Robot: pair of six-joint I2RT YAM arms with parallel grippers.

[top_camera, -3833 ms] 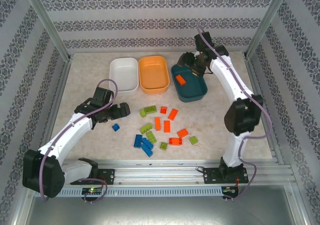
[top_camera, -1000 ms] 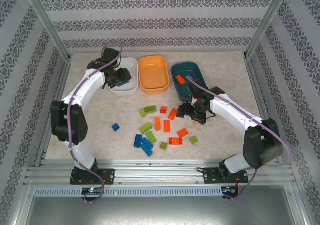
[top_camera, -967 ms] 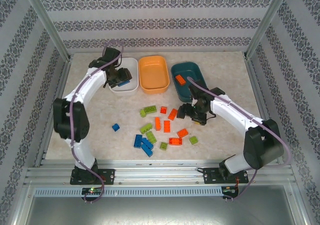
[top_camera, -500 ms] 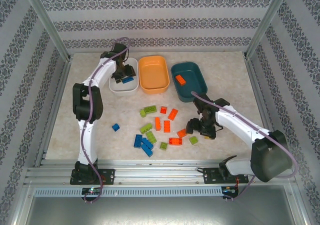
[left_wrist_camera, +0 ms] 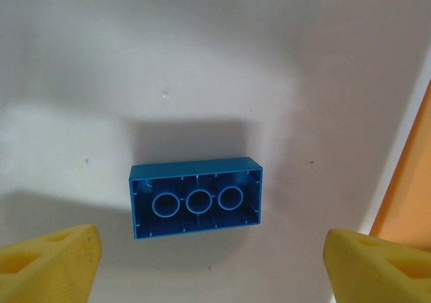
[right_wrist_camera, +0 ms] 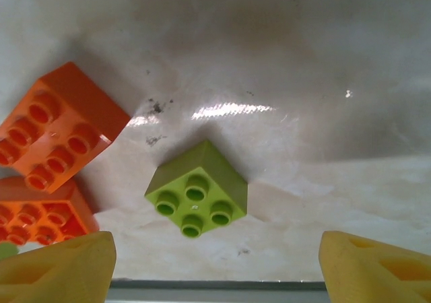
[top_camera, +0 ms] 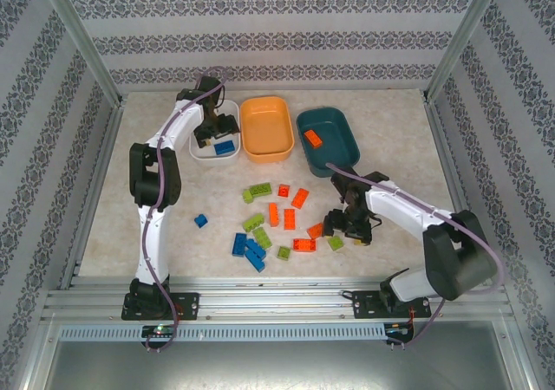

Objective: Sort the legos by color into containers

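Wrist views: left gripper [left_wrist_camera: 214, 266] hangs open over a blue brick [left_wrist_camera: 195, 198] lying underside-up in the white tub [left_wrist_camera: 202, 60]; right gripper [right_wrist_camera: 215, 269] spreads open above a lime brick [right_wrist_camera: 196, 188], beside orange bricks [right_wrist_camera: 60, 124].

The legos [right_wrist_camera: 196, 198] are moulded plastic, smooth with a soft sheen. The white container [left_wrist_camera: 215, 60] is matt plastic, faintly speckled. The bench [right_wrist_camera: 303, 67] is a pale marbled surface, glossy enough to throw glare, with small dark scuffs. The frame rails [top_camera: 277, 296] are brushed metal.
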